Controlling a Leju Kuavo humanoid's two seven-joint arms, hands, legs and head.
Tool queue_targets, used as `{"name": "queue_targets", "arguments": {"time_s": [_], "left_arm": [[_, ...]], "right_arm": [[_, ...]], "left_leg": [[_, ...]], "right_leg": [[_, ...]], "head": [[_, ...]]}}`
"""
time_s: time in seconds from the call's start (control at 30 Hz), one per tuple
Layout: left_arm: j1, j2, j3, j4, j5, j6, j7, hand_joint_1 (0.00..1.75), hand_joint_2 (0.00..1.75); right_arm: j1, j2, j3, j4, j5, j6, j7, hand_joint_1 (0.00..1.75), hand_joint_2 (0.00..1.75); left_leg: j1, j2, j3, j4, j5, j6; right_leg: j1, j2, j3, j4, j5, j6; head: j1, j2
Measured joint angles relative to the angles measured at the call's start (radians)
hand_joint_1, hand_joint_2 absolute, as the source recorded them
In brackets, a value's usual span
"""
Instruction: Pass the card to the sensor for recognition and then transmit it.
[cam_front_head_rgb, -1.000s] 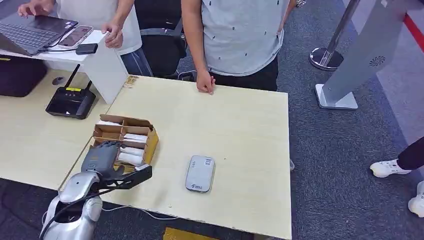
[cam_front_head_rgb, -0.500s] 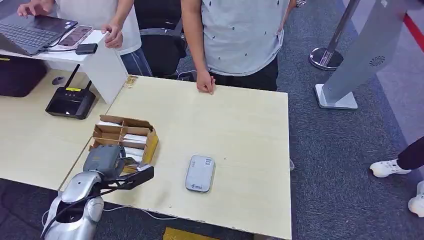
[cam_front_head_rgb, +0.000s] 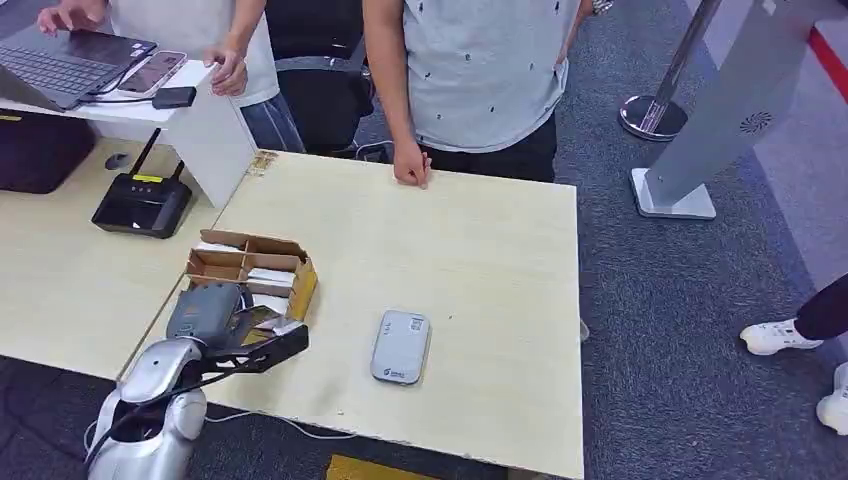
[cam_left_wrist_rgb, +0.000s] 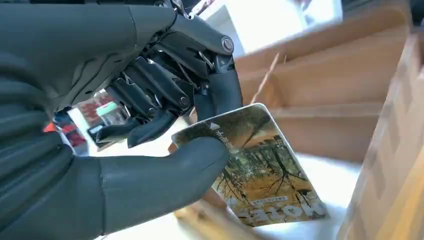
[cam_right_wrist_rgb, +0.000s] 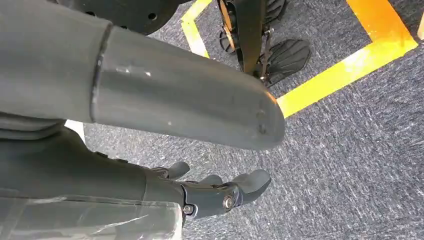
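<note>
The left hand (cam_front_head_rgb: 212, 315) has drawn back a little from the cardboard box (cam_front_head_rgb: 297, 285) since a second ago, and now pinches a card (cam_left_wrist_rgb: 260, 170) between thumb and fingers, just clear of the dividers. The lifting step looks nearly done. Next the card must travel across to the grey sensor (cam_front_head_rgb: 400, 346) (bare table between them). The right hand (cam_right_wrist_rgb: 220, 192) hangs over the carpet, seemingly loose and empty. A person's hand (cam_front_head_rgb: 411, 165) rests at the far edge.

Card (cam_left_wrist_rgb: 260, 170) with forest print, tilted, centre-right of the left wrist view. Grey flat sensor (cam_front_head_rgb: 400, 347) lower centre on table.
</note>
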Motion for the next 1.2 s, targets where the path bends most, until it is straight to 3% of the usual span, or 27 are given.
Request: {"name": "queue_targets", "arguments": {"time_s": [0.23, 0.87, 1.07, 1.2], "left_arm": [[-0.097, 0.026, 0.000, -0.043, 0.046, 0.004, -0.010, 1.75, 1.75], [-0.155, 0.057, 0.009, -0.056, 0.087, -0.013, -0.019, 1.75, 1.75], [-0.192, 0.051, 0.044, -0.055, 0.096, 0.007, -0.016, 1.75, 1.75], [-0.268, 0.034, 0.095, -0.025, 0.048, 0.026, -0.011, 1.75, 1.75]], "right_arm": [[0.000, 0.000, 0.000, 0.000, -0.006, -0.002, 0.000, 0.00, 0.00], [0.000, 0.000, 0.001, 0.000, 0.005, 0.000, 0.000, 0.00, 0.00], [0.000, 0.000, 0.008, 0.000, 0.026, 0.002, 0.002, 0.00, 0.00], [-0.001, 0.001, 0.023, 0.000, 0.048, 0.006, 0.001, 0.00, 0.00]], "left_leg": [[0.000, 0.000, 0.000, 0.000, 0.000, 0.000], [0.000, 0.000, 0.000, 0.000, 0.000, 0.000], [0.000, 0.000, 0.000, 0.000, 0.000, 0.000], [0.000, 0.000, 0.000, 0.000, 0.000, 0.000]], "right_leg": [[0.000, 0.000, 0.000, 0.000, 0.000, 0.000], [0.000, 0.000, 0.000, 0.000, 0.000, 0.000], [0.000, 0.000, 0.000, 0.000, 0.000, 0.000], [0.000, 0.000, 0.000, 0.000, 0.000, 0.000]], "head": [[0.000, 0.000], [0.000, 0.000], [0.000, 0.000], [0.000, 0.000]]}}
